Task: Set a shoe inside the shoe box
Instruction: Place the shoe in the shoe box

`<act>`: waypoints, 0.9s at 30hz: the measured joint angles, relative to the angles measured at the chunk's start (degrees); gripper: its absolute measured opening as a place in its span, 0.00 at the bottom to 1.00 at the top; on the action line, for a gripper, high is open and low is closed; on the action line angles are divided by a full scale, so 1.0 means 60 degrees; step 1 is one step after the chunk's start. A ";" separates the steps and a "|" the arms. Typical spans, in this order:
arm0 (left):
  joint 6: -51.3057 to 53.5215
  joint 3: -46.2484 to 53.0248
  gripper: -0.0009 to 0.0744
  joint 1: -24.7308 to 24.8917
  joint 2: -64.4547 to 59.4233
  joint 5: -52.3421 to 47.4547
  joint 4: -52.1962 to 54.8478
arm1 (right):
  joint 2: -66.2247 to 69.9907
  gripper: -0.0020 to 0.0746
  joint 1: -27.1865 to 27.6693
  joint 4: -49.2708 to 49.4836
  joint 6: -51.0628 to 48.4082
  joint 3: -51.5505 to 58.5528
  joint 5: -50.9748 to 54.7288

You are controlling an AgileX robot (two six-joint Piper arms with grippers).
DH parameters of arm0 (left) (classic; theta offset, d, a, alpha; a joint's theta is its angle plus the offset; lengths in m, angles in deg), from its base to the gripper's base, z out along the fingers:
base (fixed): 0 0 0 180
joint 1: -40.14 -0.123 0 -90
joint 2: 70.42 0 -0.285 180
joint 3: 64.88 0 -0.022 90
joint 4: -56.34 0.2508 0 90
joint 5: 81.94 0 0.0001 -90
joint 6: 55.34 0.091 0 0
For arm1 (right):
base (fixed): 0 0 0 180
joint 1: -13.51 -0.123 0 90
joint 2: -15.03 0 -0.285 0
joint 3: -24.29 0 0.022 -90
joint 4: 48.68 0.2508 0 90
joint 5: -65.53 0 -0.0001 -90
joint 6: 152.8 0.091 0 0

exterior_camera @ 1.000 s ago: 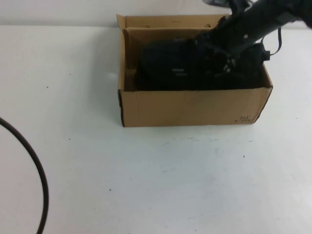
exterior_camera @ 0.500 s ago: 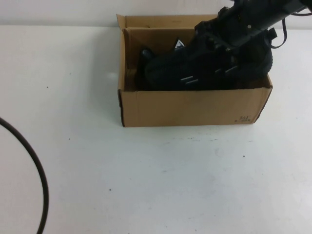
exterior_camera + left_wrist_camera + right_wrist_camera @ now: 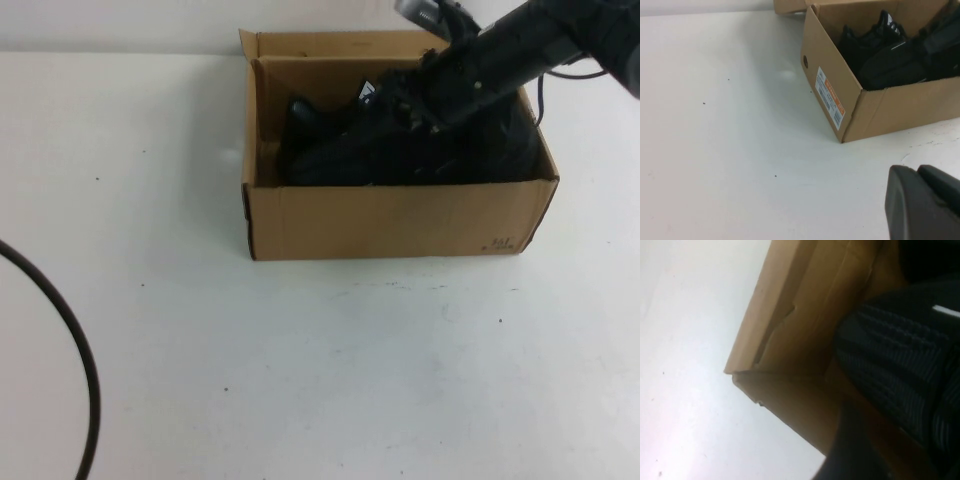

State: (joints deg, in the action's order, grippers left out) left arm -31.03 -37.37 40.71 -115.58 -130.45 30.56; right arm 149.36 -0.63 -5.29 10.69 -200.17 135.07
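The box [image 3: 400, 215] sits on the white table [image 3: 300, 370] toward 12 o'clock in the high view, top open. A black shoe [image 3: 345, 150] lies inside it, its ribbed fabric upper close against the cardboard wall in the right wrist view. The right arm [image 3: 520, 50] reaches in from 1 o'clock, and the right gripper [image 3: 405, 105] is down inside the box on the dark mass; whether it grips the shoe cannot be told. The left gripper [image 3: 922, 205] shows only in its wrist view, over bare table near the box's labelled end [image 3: 830, 97], holding nothing; it is shut. A black cable [image 3: 70, 340] curves at 8 o'clock.
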 joint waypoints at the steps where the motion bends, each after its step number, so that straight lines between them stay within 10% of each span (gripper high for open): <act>1: 0.0000 0.0000 0.01 0.0000 0.0000 0.0000 0.0000 | 0.0042 0.55 -0.0028 0.0050 0.0000 0.0000 -0.0022; 27: 0.0000 0.0000 0.01 0.0000 0.0000 0.0123 0.0264 | 0.0862 0.55 -0.0446 -0.2274 0.1328 0.0017 -0.0495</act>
State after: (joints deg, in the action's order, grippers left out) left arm -31.03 -37.37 40.71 -115.58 -129.71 32.14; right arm 154.54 -3.30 -18.93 18.66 -200.06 132.10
